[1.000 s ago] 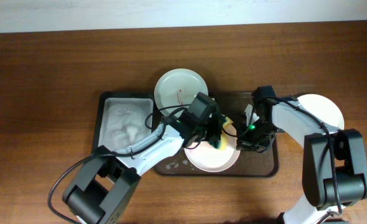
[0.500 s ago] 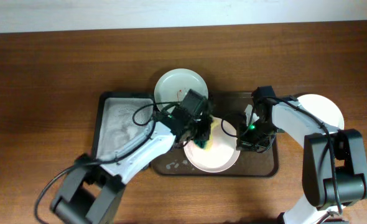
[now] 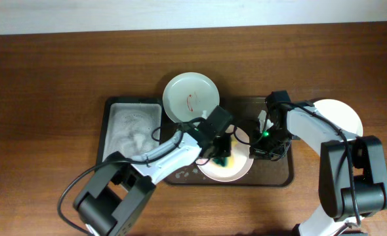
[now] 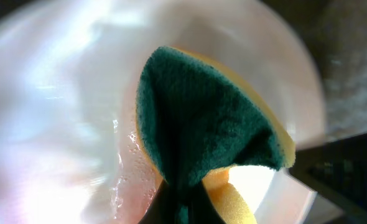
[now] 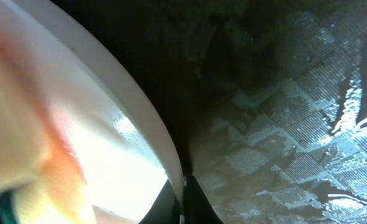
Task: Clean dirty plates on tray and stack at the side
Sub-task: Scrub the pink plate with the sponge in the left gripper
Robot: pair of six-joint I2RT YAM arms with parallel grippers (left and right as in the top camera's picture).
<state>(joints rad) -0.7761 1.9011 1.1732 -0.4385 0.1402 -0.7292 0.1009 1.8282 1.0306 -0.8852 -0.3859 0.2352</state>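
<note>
Overhead, the left end effector (image 3: pixel 222 151) sits over the pinkish plate (image 3: pixel 239 170) in the lower middle of the frame, on the dark brown tray (image 3: pixel 280 176). It pinches a sponge (image 4: pixel 208 124) and holds it folded at the plate's wet surface, with the green scouring face turned up and the yellow backing toward the plate. The left wrist view shows water beads beside the sponge, and no red mark can be made out on the visible part of the plate, though much of it is glare. The right end effector (image 3: pixel 260 140) is at the plate's right edge. In the right wrist view its fingertips are closed on the white rim, one above and one below. In my judgement this grip is there to brace the plate so that it neither slides nor spins under the sponge. A pale green plate (image 3: pixel 191 95) lies in the upper middle of the frame, partly over the tray's top edge, and bears a small red smear (image 3: pixel 191 100), so it has not been cleaned. A cream plate (image 3: pixel 344 113) rests on the bare bench (image 3: pixel 49 78) at the right, off the tray, where I judge the clean stack is forming. A smaller black tray (image 3: pixel 105 131) with a wet whitish inside adjoins on the left, probably the washing water.
</note>
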